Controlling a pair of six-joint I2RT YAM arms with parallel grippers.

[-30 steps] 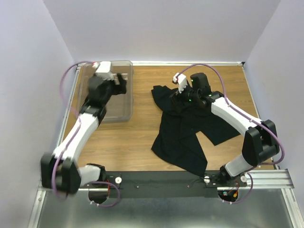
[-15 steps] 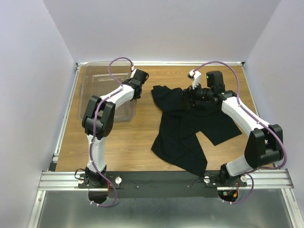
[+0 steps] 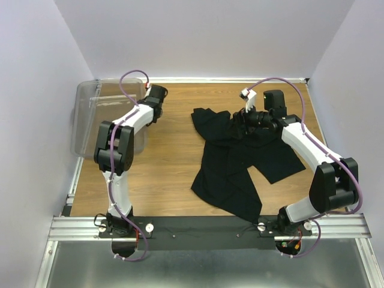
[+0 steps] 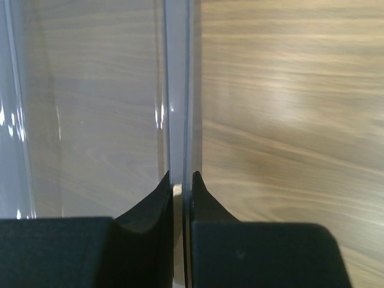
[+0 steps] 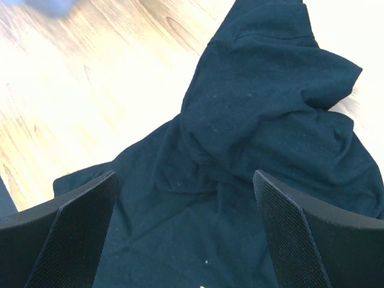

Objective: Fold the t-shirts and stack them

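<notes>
While not yet folded, lying as one crumpled black heap: t-shirts (image 3: 240, 165), right of centre on the worktop (image 3: 168, 174), long axis from the far side down toward the near edge, a bunched sleeve at the far left end. Hovering right over the far part of that heap: right pincer (image 5: 185, 180), spread wide, cloth directly below and between its fingers, no contact as far as can be told. Clearly the nearer arm; probably only a straight drop and a close needed for the next grab. Well apart to the left: left pincer (image 4: 182, 177), pinched narrow on the upright clear wall of the bin (image 3: 90, 120), seemingly tipped up at the worktop's left edge. No reach to the cloth from there without letting go first
</notes>
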